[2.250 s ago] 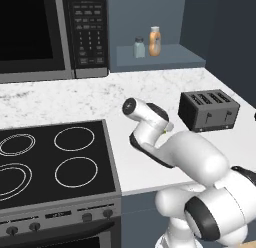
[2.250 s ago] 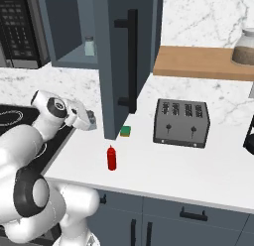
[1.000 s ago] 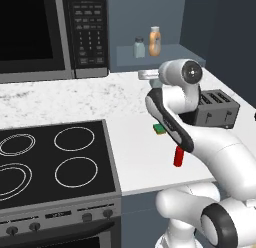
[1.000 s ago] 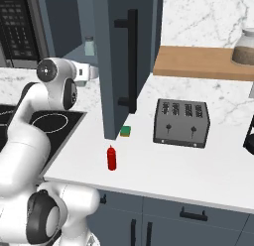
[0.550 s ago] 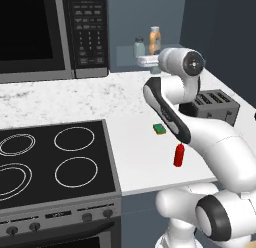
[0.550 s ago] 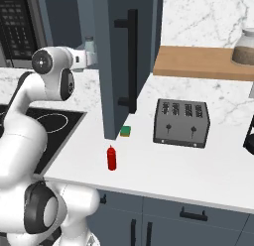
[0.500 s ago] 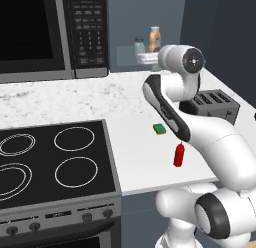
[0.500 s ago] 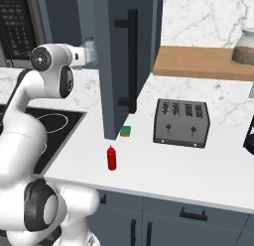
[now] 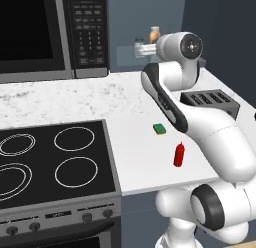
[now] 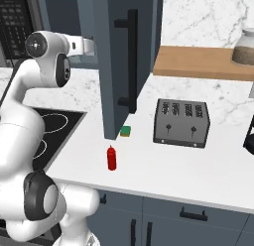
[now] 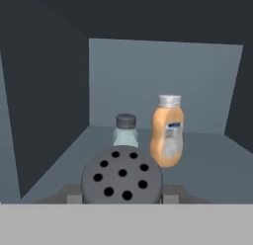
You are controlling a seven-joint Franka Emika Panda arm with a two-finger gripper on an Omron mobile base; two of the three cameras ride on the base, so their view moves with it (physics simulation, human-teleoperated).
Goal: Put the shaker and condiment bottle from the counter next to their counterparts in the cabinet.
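You have the shaker [image 11: 122, 175] pinched in the gripper [image 11: 122, 197], its holed cap facing the camera, held at the mouth of the cabinet [image 11: 163, 81]. Straight ahead stand the pale shaker [image 11: 125, 131] and orange bottle [image 11: 167, 133]. Push in too far and you likely knock them over. The red bottle [image 9: 179, 154] waits on the counter [image 9: 135, 142].

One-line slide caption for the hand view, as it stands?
Held shaker's perforated cap in the foreground, facing the cabinet niche where the pale shaker and orange-tan bottle stand.
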